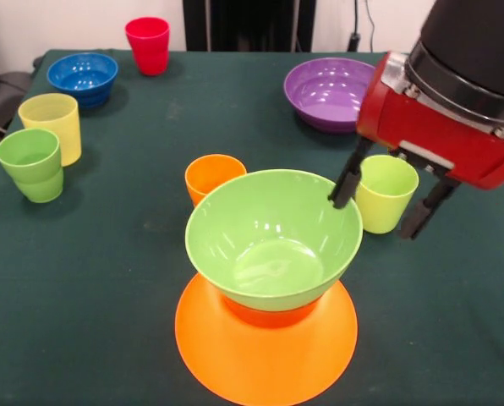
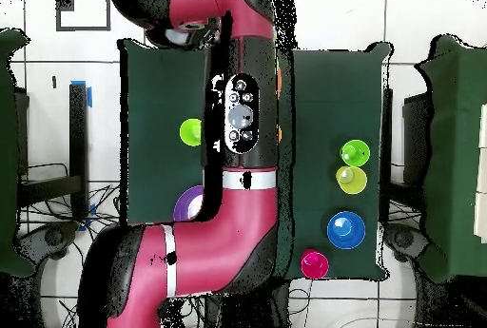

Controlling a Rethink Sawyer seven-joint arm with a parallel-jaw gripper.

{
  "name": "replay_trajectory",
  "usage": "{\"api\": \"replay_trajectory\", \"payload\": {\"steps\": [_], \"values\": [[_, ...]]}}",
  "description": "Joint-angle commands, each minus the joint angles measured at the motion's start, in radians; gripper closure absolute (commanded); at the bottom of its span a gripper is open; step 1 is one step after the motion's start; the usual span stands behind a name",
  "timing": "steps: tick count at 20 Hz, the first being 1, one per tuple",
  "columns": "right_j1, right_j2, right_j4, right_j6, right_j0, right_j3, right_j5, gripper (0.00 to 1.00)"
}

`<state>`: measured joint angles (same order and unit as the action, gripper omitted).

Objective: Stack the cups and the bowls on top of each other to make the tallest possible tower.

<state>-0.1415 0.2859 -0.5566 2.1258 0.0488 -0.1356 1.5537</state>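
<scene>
Claw [image 1: 386, 201] astride lime cup [image 1: 386, 193] in front view; overhead, arm-hidden.

Bowl [image 1: 273, 241] atop tower [image 1: 266, 338]; cup [image 1: 213, 178] just behind.

Overhead, the arm [image 2: 238, 125] hides the tower, while the purple bowl [image 2: 190, 204] only peeks out.

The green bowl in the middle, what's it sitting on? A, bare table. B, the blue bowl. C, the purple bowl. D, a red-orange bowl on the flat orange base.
D: the green bowl rests on a red-orange bowl showing under it, on the wide orange base.
</scene>
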Motion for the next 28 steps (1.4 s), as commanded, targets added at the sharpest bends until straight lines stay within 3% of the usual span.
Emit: {"api": "replay_trajectory", "payload": {"steps": [1,5,11,24,28], "values": [[-0.088,-0.054,0.051,-0.182,0.048,-0.303,-0.020,0.00],[-0.104,-0.071,0.087,-0.147,0.055,-0.378,-0.075,0.00],[-0.242,-0.150,0.139,-0.063,0.057,-0.625,-0.134,0.00],[-0.467,-0.252,0.228,0.025,0.060,-0.997,-0.196,0.00],[-0.523,-0.265,0.282,0.075,0.070,-1.156,-0.288,0.00]]}}
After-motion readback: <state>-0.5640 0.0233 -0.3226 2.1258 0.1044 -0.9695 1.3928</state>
